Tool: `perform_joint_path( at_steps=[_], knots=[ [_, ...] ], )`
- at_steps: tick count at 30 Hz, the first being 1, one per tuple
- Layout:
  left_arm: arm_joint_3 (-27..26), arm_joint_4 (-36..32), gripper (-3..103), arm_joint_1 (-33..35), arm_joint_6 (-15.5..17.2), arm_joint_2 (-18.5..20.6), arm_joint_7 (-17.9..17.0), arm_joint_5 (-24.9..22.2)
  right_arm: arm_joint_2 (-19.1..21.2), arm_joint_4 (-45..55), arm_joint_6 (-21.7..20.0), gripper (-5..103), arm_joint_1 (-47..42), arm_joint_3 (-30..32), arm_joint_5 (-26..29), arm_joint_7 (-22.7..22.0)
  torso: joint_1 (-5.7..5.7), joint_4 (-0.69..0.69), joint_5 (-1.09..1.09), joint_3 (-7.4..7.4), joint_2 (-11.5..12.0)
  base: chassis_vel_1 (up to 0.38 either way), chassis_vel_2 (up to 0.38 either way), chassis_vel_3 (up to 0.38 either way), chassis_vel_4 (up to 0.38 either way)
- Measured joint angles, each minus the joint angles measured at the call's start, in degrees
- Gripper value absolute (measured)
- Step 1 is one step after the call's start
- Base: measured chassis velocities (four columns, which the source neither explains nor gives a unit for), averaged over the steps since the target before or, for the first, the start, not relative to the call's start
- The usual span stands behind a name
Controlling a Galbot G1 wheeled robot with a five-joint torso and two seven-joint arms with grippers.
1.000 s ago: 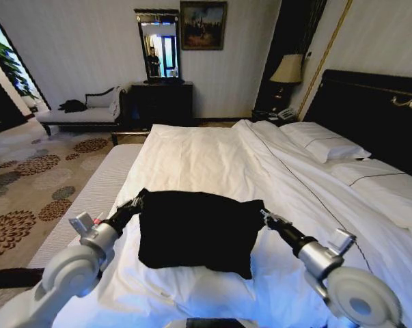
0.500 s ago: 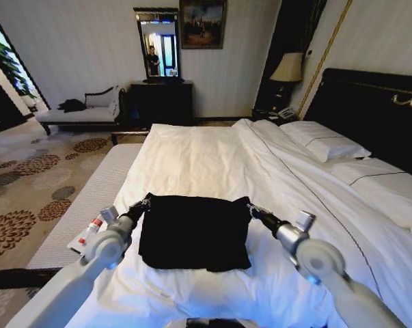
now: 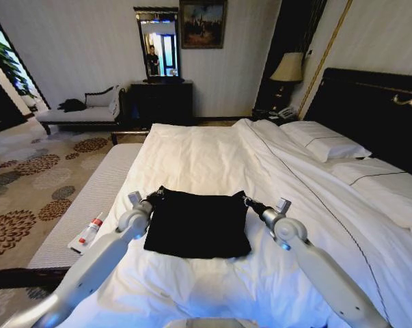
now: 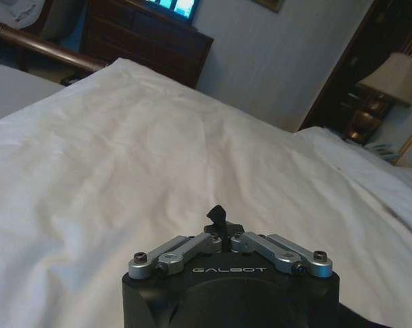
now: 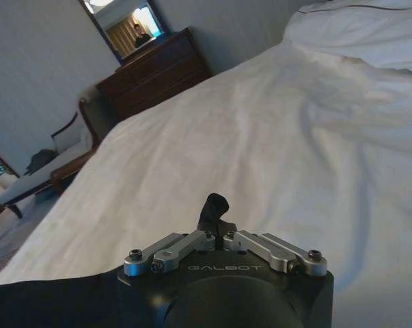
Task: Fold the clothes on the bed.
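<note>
Black soft T-shirt (image 3: pixel 197 224) lies folded on the white-duveted bed (image 3: pixel 212 157), left gripper (image 3: pixel 154 197) and right gripper (image 3: pixel 246 200) jaws pinching its far corners.

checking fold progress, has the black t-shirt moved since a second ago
Yes. The black T-shirt, pinched by the left gripper and right gripper, has been carried farther across the bed, toward the dresser side and away from the robot.

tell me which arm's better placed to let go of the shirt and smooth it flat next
Neither clearly. The left gripper and right gripper each pinch a far corner of the black T-shirt, which lies folded on the bed. Both sit symmetrically, so either could release first.
</note>
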State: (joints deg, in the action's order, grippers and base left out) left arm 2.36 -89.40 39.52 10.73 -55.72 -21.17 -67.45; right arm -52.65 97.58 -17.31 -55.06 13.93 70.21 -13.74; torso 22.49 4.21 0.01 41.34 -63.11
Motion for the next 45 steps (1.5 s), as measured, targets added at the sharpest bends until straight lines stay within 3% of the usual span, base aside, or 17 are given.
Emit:
perform_joint_path(
  at_steps=[14, 30, 45],
  knots=[
    [1.7, 7.8, 1, -2.9, -1.7, -2.5, 3.2, 3.1, -1.5, -7.0, 2.3, 0, 2.2, -0.9, -2.2, 1.1, -0.02, -0.02, -0.01, -0.01, 0.0, 0.000, 0.000, 0.000, 0.000],
    [1.1, 7.8, 1, -1.8, -2.7, -2.1, 3.7, 5.4, -2.2, -6.9, 4.9, 0, 1.8, -1.2, -3.4, 0.9, -0.02, -0.01, -0.01, -0.01, 0.0, 0.000, 0.000, 0.000, 0.000],
    [-1.3, 4.8, 1, 5.1, -7.0, -1.9, 6.1, 9.8, -3.4, -4.4, 8.9, 0, -3.8, -1.2, -14.4, 3.5, -0.02, 0.01, -0.01, -0.02, 0.0, 0.000, 0.000, 0.000, 0.000]
  ],
)
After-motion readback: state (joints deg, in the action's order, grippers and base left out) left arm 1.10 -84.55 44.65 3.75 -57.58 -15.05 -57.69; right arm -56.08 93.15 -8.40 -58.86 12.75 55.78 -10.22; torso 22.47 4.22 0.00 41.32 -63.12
